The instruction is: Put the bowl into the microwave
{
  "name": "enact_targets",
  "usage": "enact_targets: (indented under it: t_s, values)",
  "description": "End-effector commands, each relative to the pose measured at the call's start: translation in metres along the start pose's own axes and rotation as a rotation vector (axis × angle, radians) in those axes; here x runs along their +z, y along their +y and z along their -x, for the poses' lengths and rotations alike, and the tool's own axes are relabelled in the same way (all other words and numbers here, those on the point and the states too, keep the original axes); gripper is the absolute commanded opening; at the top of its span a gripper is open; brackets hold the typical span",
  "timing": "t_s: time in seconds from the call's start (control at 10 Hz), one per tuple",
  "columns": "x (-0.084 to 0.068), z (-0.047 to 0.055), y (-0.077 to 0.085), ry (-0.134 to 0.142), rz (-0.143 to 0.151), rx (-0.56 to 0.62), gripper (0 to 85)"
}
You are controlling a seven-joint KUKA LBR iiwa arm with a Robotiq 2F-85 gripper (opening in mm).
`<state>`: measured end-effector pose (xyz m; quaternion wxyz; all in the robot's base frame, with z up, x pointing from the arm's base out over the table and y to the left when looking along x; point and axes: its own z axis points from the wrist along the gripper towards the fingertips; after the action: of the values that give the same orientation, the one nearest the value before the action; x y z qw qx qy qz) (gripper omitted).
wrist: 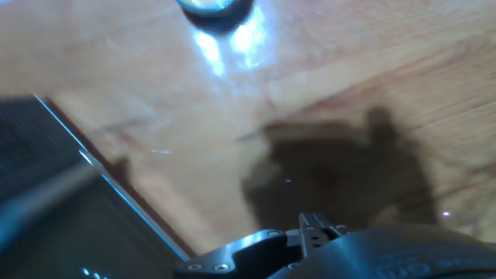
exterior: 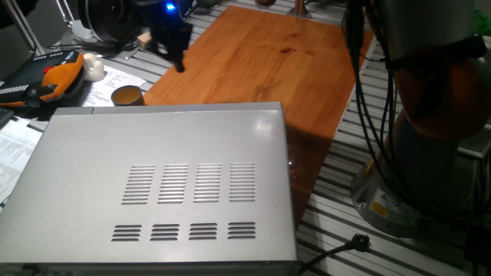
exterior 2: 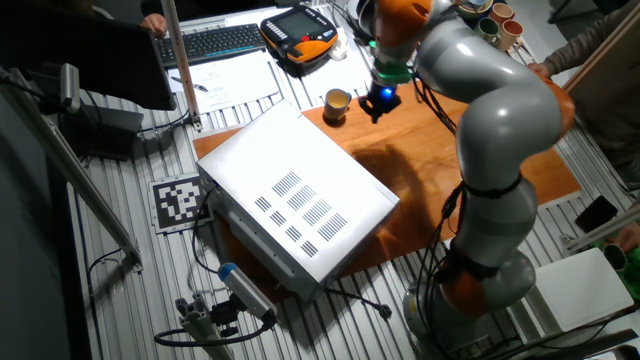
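Upper left of one fixed view: my gripper (exterior: 175, 47) hovers near the bowl (exterior: 127, 96), behind the microwave (exterior: 157, 188); fingers shut.

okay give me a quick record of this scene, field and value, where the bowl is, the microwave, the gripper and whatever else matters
bowl: small tan bowl upright on the table, beyond the microwave's far corner
microwave: silver box with vent slots on top; door not visible from these views
gripper: above the wooden board, beside the bowl, holding nothing; jaws shut
bowl in microwave: not yet
nearby: orange-and-black handheld controller, keyboard
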<state>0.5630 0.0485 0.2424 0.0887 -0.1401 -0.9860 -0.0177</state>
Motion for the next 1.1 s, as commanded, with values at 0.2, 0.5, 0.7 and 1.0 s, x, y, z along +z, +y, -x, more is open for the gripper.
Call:
enact_targets:
  t_s: [0.2,0.5,0.7,1.0]
  values:
    - [0.011,0.002,0.049,0.004,0.055,0.216,0.0]
    - [0.016,-0.001,0.073,0.038,0.102,0.334,0.0]
    - [0.02,-0.001,0.086,0.045,0.126,0.422,17.0]
    - [0.019,-0.005,0.089,0.046,0.162,0.47,17.0]
